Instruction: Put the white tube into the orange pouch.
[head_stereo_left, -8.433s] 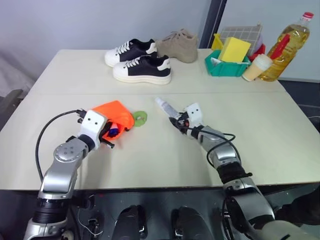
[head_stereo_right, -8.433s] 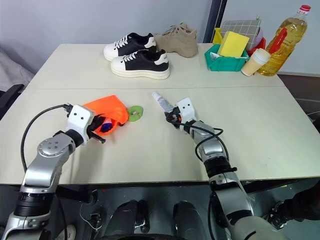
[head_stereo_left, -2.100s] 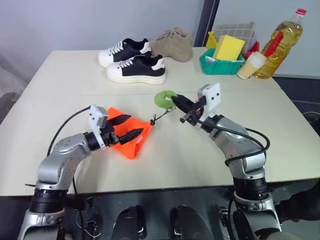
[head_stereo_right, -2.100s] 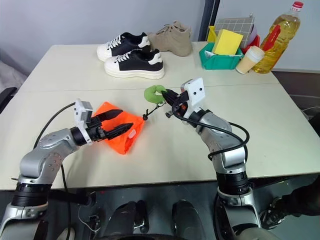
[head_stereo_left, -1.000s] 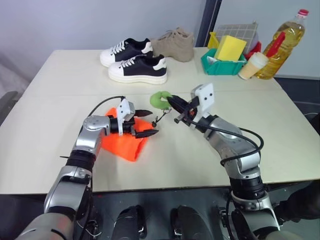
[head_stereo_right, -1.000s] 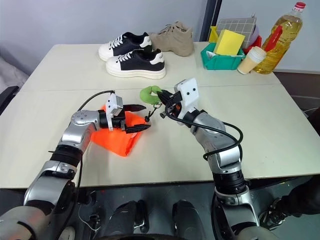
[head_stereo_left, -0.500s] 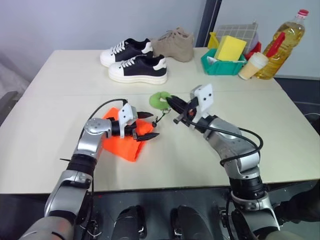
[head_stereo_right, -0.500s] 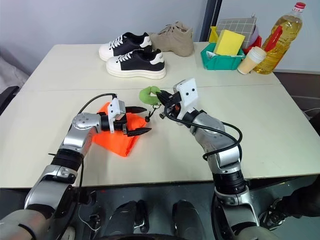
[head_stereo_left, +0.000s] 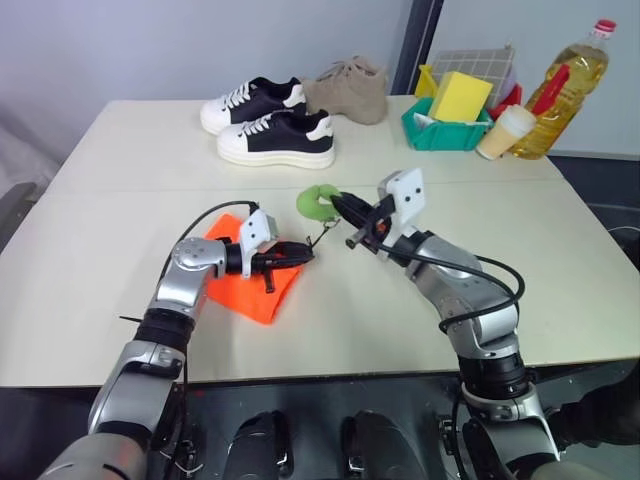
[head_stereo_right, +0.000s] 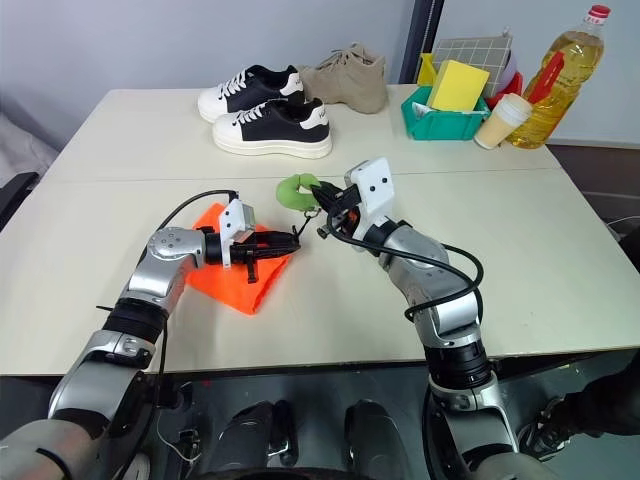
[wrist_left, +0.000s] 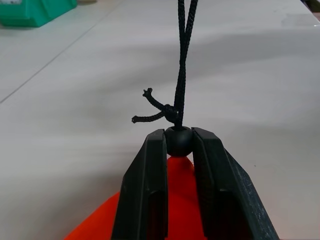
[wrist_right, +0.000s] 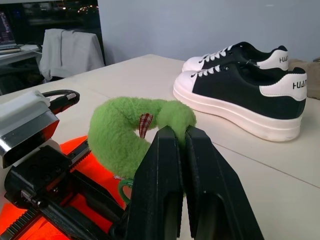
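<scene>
The orange pouch (head_stereo_left: 252, 288) lies flat on the table in front of me. My left gripper (head_stereo_left: 301, 253) is shut on the black bead (wrist_left: 178, 141) of the pouch's dark cord (wrist_left: 184, 60), right at the pouch mouth. The cord runs up to a fuzzy green disc (wrist_right: 125, 131), which my right gripper (head_stereo_left: 336, 201) holds shut above the table, just beyond the pouch. The white tube is hidden.
A pair of black-and-white sneakers (head_stereo_left: 270, 125) and a beige shoe (head_stereo_left: 348, 88) stand at the back. At the back right are a green bin (head_stereo_left: 432, 136) holding a yellow sponge (head_stereo_left: 464, 96), a beige cup (head_stereo_left: 503, 132) and an oil bottle (head_stereo_left: 560, 90).
My left gripper's fingers, spread open over the pouch mouth before, have closed on the cord's bead. The right gripper still holds the green disc in the same place.
</scene>
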